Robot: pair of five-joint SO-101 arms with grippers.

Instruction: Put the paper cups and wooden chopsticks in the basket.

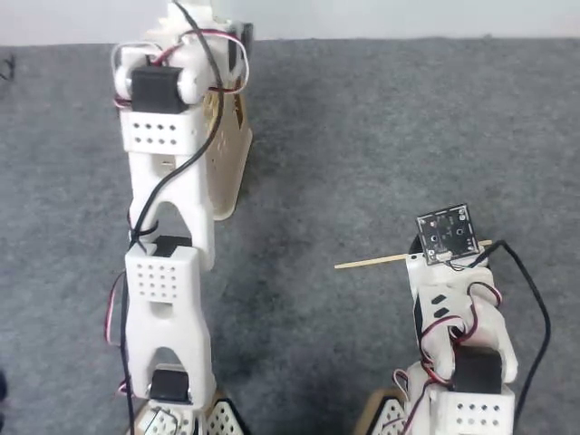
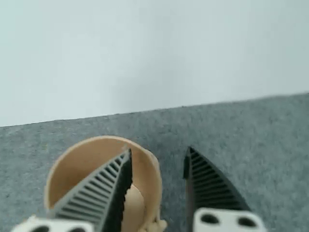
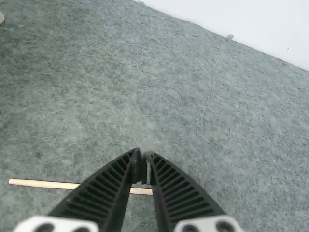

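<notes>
Straddling cup rim — L gripper, R gripper closed over chopstick

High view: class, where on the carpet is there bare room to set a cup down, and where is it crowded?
Free: the wide carpet between the basket and the right arm, beyond the chopstick; also the strip left of the left arm. Crowded: around the basket, under the left arm.
</notes>
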